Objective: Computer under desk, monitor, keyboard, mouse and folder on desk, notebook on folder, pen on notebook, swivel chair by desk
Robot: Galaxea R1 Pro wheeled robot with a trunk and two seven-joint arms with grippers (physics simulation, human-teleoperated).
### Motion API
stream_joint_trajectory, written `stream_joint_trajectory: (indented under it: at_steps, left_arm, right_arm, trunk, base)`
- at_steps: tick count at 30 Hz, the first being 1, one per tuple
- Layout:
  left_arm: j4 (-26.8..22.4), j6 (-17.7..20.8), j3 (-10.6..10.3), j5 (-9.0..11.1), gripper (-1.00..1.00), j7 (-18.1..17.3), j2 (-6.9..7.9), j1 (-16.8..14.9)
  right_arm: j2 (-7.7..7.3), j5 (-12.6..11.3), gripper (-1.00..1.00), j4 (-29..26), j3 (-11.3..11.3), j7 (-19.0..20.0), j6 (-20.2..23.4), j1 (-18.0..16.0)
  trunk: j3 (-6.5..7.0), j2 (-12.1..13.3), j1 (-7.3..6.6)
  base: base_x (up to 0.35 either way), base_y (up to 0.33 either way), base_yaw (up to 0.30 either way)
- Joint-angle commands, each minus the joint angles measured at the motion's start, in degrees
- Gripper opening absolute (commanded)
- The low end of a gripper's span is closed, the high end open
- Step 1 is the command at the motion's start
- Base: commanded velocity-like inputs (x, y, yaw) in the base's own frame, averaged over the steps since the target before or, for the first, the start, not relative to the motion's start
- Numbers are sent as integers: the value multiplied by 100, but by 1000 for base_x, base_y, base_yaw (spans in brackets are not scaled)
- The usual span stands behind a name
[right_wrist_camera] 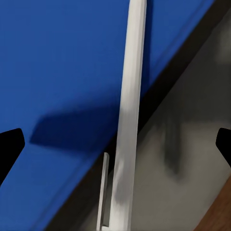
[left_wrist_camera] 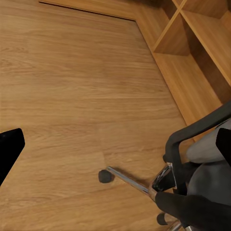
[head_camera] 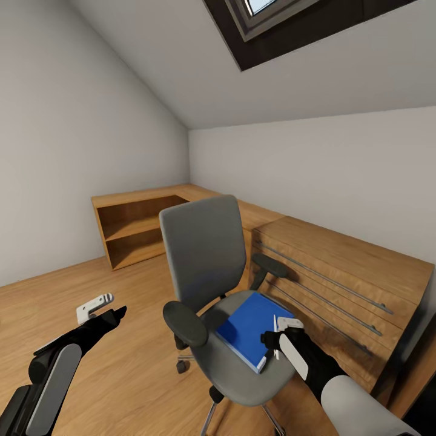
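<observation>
Left arm low and stretched forward, left gripper (head_camera: 115, 312) with both fingers spread wide, holding nothing. Right arm reaching forward and inward, right gripper (head_camera: 275, 339) angled down, its 2 fingertips (right_wrist_camera: 10, 147) far apart at the frame edges.

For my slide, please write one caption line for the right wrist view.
Right gripper, fingers open, poised over the white pen lying on the blue folder at its edge.

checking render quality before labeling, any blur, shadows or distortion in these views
Right wrist view: very close, the white pen looks soft-edged and casts a dark shadow on the blue folder. Head view: wide-angle stretch toward the edges, even soft light, with the skylight bright. Left wrist view: sharp wooden floor, faint shadows.
</observation>
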Motion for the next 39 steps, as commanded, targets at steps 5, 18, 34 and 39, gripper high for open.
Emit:
stream_joint_trajectory:
  at_steps: [5, 18, 34, 39]
  left_arm:
    - [-7, 16, -1, 67, 100, 51, 1, -4]
    - [-7, 16, -1, 68, 100, 51, 1, -4]
    - [-7, 16, -4, 68, 100, 51, 1, -4]
    - [-5, 16, -4, 68, 100, 50, 1, -4]
  right_arm:
    - [-9, -60, 100, -10, 42, -55, 17, -5]
    - [-10, -52, -100, -10, 42, -55, 22, -4]
    - [-22, -61, -100, -19, 42, -53, 16, -4]
    - [-22, -61, -100, -19, 42, -52, 16, -4]
  trunk:
    - [-6, -3, -1]
    - [-6, -3, -1]
    - [-6, -3, -1]
    - [-6, -3, -1]
  base:
    - [0, 0, 0]
    - [0, 0, 0]
    - [0, 0, 0]
    - [0, 0, 0]
